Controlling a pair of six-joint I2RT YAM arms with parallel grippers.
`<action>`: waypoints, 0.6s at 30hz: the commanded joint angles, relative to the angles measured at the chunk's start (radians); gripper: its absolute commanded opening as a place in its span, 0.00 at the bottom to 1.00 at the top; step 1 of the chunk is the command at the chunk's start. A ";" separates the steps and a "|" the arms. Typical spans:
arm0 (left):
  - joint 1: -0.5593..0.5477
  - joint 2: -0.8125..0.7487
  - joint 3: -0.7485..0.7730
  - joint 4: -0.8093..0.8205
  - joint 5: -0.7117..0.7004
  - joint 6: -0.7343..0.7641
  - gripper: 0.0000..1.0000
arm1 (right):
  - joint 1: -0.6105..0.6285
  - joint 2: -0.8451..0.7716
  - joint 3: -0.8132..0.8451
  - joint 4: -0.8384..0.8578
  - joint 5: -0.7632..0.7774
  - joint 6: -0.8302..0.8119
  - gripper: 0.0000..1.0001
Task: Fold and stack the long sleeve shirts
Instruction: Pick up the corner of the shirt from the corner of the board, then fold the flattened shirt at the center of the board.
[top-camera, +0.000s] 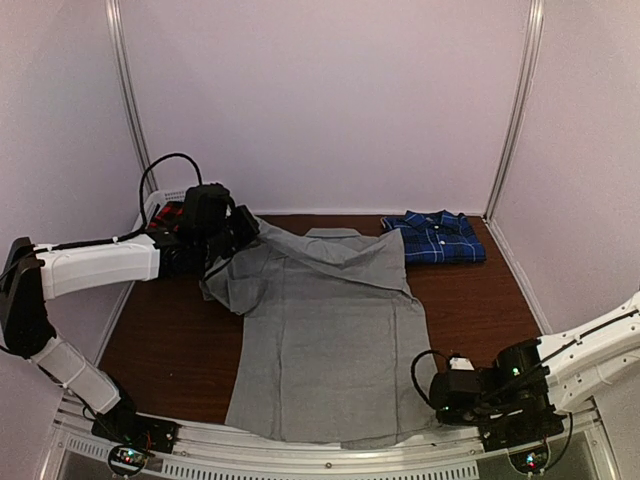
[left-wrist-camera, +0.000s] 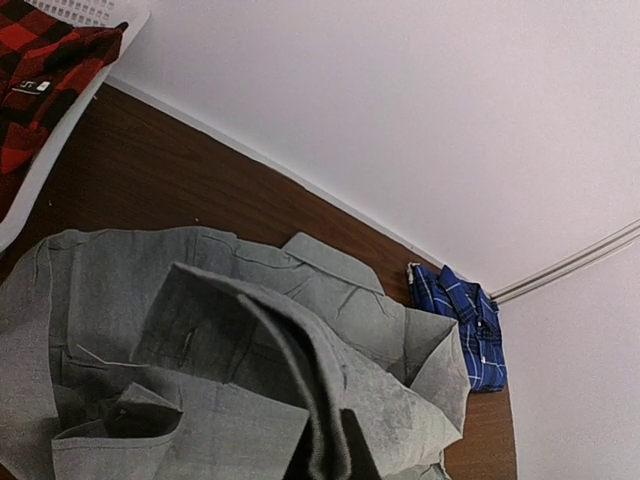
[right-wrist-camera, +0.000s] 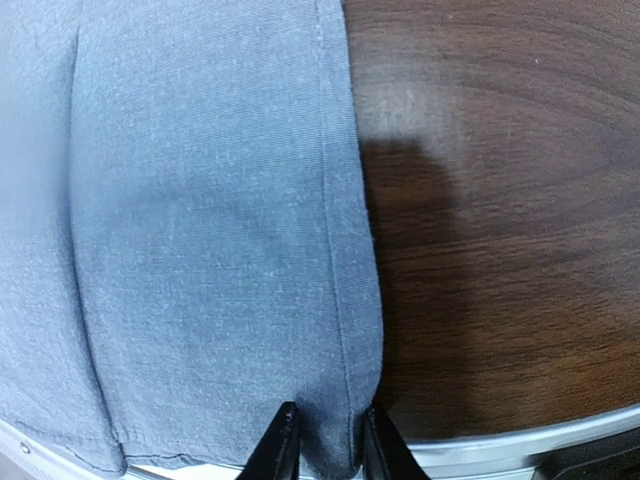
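The light grey shirt (top-camera: 330, 340) lies spread on the brown table, hem toward the near edge. My left gripper (top-camera: 232, 238) is shut on a bunched fold at the shirt's upper left and holds it lifted. In the left wrist view the grey cloth (left-wrist-camera: 250, 330) drapes over the gripper (left-wrist-camera: 335, 455) and hides most of the fingers. My right gripper (top-camera: 445, 398) is closing on the shirt's near right hem corner. In the right wrist view the grey hem (right-wrist-camera: 200, 250) is between the gripper's fingers. The dark blue plaid shirt (top-camera: 435, 237) lies folded at the back right and also shows in the left wrist view (left-wrist-camera: 465, 325).
A white basket (top-camera: 152, 205) with a red and black plaid garment (left-wrist-camera: 40, 70) stands at the back left. White walls close the table on three sides. A metal rail (top-camera: 300, 450) runs along the near edge, right beside the right gripper.
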 joint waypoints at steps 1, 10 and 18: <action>-0.001 0.014 0.055 0.056 -0.024 0.058 0.00 | 0.010 -0.007 0.019 -0.029 0.063 0.046 0.19; -0.001 0.068 0.191 0.047 -0.001 0.184 0.00 | 0.015 -0.049 0.092 -0.056 0.172 0.013 0.00; 0.006 0.101 0.299 0.032 -0.011 0.300 0.00 | 0.043 0.019 0.226 -0.059 0.242 -0.084 0.00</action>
